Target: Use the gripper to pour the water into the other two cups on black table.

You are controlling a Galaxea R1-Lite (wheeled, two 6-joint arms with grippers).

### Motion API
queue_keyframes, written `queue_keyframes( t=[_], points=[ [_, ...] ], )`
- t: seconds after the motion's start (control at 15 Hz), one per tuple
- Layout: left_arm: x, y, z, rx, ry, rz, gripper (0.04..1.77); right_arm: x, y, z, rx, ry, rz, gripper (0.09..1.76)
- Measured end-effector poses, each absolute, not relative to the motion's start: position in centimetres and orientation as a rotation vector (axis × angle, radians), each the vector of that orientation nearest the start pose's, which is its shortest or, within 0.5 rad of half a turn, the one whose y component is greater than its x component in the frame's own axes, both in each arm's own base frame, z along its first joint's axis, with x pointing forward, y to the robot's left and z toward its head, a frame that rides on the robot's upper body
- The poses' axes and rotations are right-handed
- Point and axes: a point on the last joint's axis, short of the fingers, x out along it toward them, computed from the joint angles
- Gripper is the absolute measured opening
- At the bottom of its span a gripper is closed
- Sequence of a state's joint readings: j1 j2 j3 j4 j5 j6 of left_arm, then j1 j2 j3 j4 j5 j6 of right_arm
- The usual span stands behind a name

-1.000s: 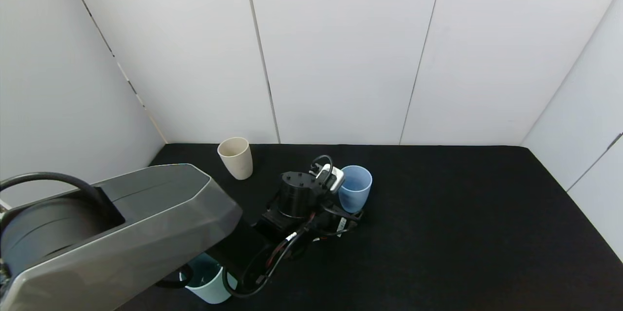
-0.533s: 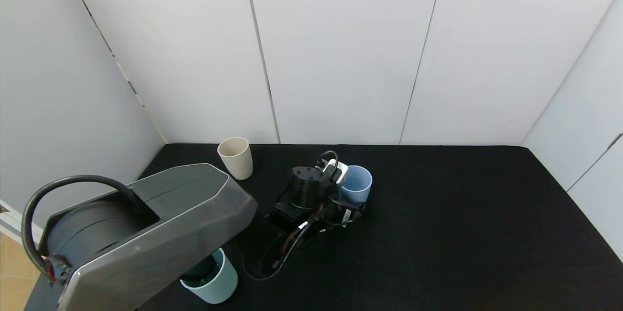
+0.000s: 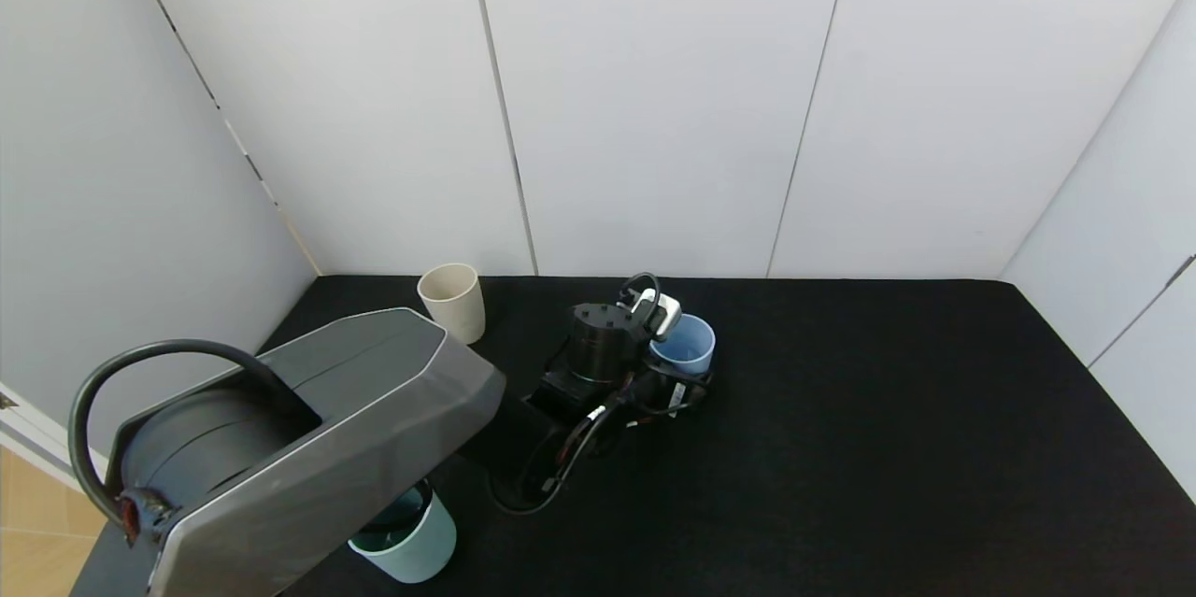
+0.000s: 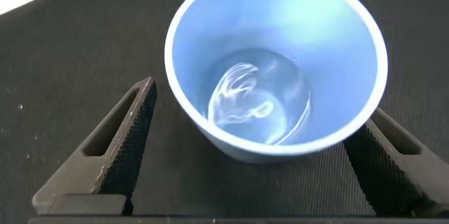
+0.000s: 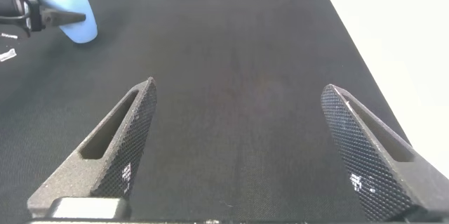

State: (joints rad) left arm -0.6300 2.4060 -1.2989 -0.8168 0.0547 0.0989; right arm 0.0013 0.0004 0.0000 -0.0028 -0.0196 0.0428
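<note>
Around the light blue cup (image 3: 684,347) on the black surface (image 3: 888,429), the left hand (image 3: 680,377) is spread wide, one finger on either side of the cup's wall. Its wrist view shows what the head view hides: the fingers (image 4: 112,155) flank the light blue cup (image 4: 275,62) with a gap on at least the clearer side, and a shallow pool of water (image 4: 258,99) glints at the bottom. From the head view, the left arm's cables and small white box cover that cup's near-left side, and the water cannot be made out. The beige cup (image 3: 453,301) stands upright well to the left of the blue cup, near the back edge of the surface. The pale teal cup (image 3: 408,537) stands far nearer the robot than the blue cup and to its left, partly hidden under the grey arm housing (image 3: 308,447). The right hand (image 5: 242,150), unseen from the head, hangs wide and empty above bare surface (image 5: 231,55), with the blue cup (image 5: 68,12) and a left finger far off.
</note>
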Motion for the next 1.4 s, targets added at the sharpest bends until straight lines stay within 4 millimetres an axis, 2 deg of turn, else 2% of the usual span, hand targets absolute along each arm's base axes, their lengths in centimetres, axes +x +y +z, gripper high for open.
queue_keyframes(
  t=[0.47,0.53,0.6,0.67,1.0,1.2,1.4],
  points=[
    [38.2,-28.0,5.0,0.189,0.228,-0.590,1.72,-2.3,0.0,7.6,0.042,-0.003,-0.019,1.71],
    [38.2,-28.1,4.9,0.190,0.229,-0.592,1.61,-2.3,0.0,7.6,0.042,-0.003,-0.018,1.71],
    [38.2,-28.1,4.8,0.191,0.231,-0.595,1.38,-2.3,0.0,7.6,0.042,-0.003,-0.018,1.71],
    [38.2,-28.2,4.7,0.190,0.231,-0.596,1.31,-2.3,0.0,7.6,0.042,-0.003,-0.019,1.71],
    [37.9,-28.3,4.9,0.191,0.232,-0.598,1.24,-2.3,0.0,7.6,0.042,-0.003,-0.018,1.71],
    [37.7,-27.9,6.2,0.186,0.220,-0.593,1.24,-2.3,0.0,7.6,0.043,-0.003,-0.019,1.71],
    [37.2,-26.4,8.4,0.182,0.213,-0.574,1.23,-2.3,0.0,7.6,0.042,-0.003,-0.019,1.71]
  ],
)
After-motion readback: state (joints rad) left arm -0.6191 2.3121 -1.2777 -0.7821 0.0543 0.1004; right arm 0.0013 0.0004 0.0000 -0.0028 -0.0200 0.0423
